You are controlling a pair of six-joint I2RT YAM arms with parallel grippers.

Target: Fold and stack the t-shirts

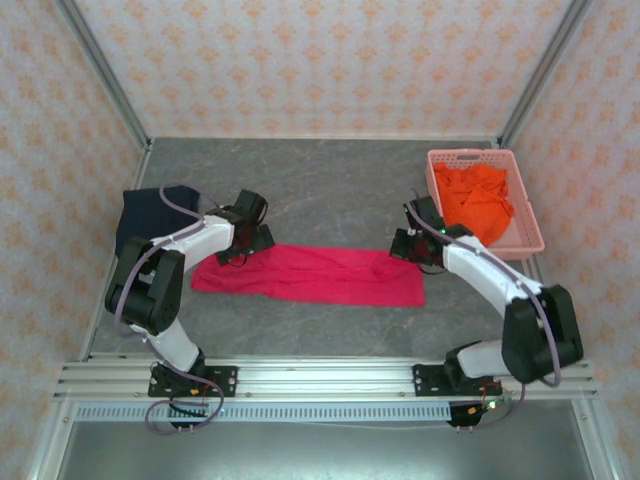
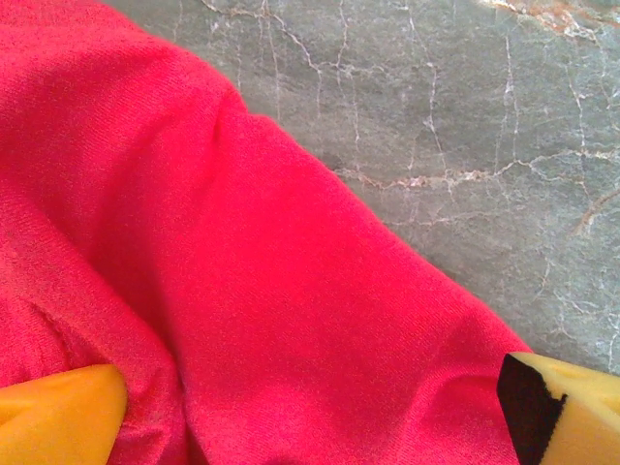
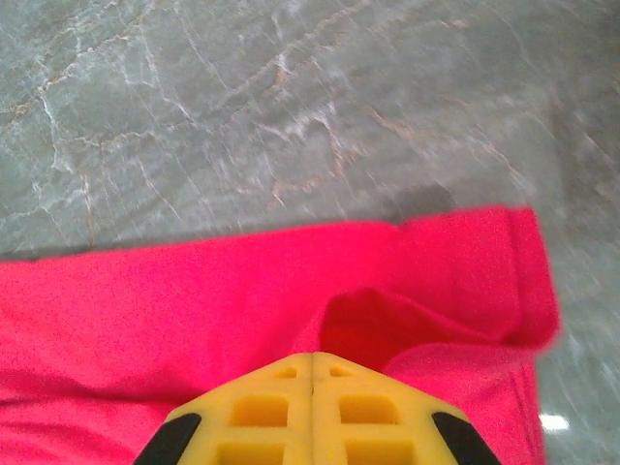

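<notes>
Two grippers are on the pink shirt [image 1: 310, 275], laid in a long strip across the near middle of the table [image 1: 330, 190]. The left gripper [image 2: 305, 417] is spread wide over its left end, while the right gripper [image 3: 312, 360] is pressed together, pinching a raised fold at its right end. Farther back, the navy shirt [image 1: 150, 212] is folded at left, and the orange shirt [image 1: 478, 197] is heaped in the basket [image 1: 530, 238] at right.

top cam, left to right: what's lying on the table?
navy t-shirt → crimson-pink t-shirt → pink basket holding the orange t-shirt
</notes>
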